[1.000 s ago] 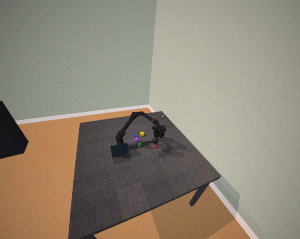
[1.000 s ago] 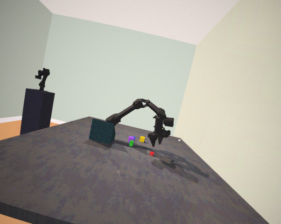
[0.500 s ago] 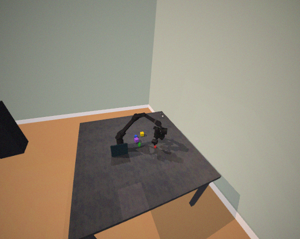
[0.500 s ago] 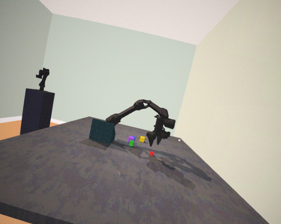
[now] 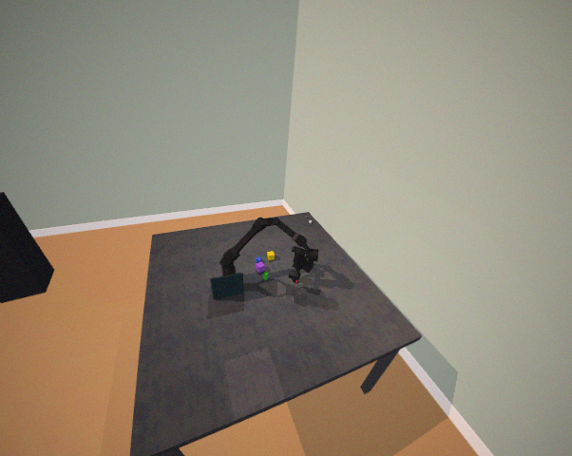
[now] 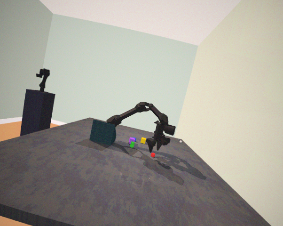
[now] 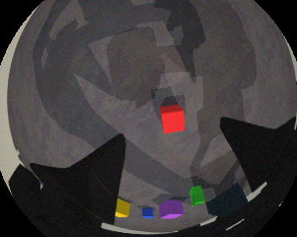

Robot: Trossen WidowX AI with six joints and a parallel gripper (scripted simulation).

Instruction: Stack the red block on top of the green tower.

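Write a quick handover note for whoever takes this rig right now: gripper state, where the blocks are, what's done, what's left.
Gripper: open, empty, hovering above the red block.
Red block: alone on the table, framed between the fingers in the wrist view.
Green tower: upright, beside the purple block.
Done: lined up over the red block.
Left: descend, grasp, lift, set it on the tower, release.
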